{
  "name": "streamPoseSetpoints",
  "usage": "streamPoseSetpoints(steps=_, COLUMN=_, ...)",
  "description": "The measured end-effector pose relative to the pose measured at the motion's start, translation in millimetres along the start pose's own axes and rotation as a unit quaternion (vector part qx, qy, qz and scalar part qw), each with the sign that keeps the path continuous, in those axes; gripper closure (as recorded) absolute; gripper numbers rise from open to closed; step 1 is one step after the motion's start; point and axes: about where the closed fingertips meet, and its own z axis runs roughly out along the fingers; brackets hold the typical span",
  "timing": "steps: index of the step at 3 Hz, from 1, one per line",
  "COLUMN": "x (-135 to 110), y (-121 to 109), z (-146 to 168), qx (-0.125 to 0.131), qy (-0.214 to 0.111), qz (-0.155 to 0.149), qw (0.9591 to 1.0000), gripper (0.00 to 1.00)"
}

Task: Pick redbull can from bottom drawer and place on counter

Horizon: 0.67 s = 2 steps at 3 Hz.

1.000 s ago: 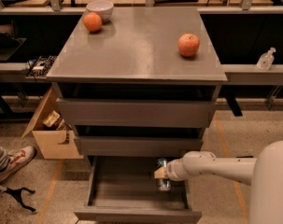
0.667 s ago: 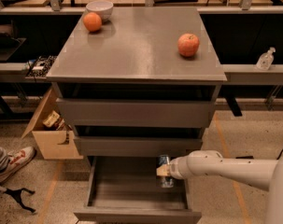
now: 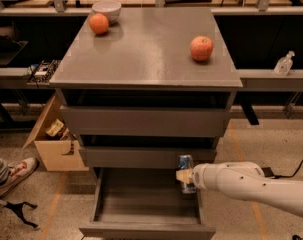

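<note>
The redbull can (image 3: 185, 162), blue and silver, is held upright in my gripper (image 3: 183, 177), which is shut on it. The can is over the back right corner of the open bottom drawer (image 3: 141, 206), just in front of the middle drawer's front. My white arm (image 3: 246, 184) reaches in from the right. The rest of the drawer floor shows nothing in it. The grey counter (image 3: 146, 49) lies above, at the top of the cabinet.
On the counter are an orange (image 3: 98, 23) at the back left, a white bowl (image 3: 106, 8) behind it and a red apple (image 3: 201, 48) at the right. A cardboard box (image 3: 53, 141) and a person's shoe (image 3: 13, 171) are at the left on the floor.
My gripper with the can has moved slightly up and to the right, at the drawer's back right corner. Nothing else has moved.
</note>
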Motion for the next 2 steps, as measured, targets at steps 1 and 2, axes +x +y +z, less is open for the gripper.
streamPoseSetpoints(steps=1, x=-22, y=11, z=-37, qx=0.007, qy=-0.039, qz=-0.025, qw=0.9989, gripper=1.0)
streamPoseSetpoints(steps=2, x=-45, y=25, z=-69, qx=0.018, qy=-0.064, qz=-0.055, qw=0.9962, gripper=1.0)
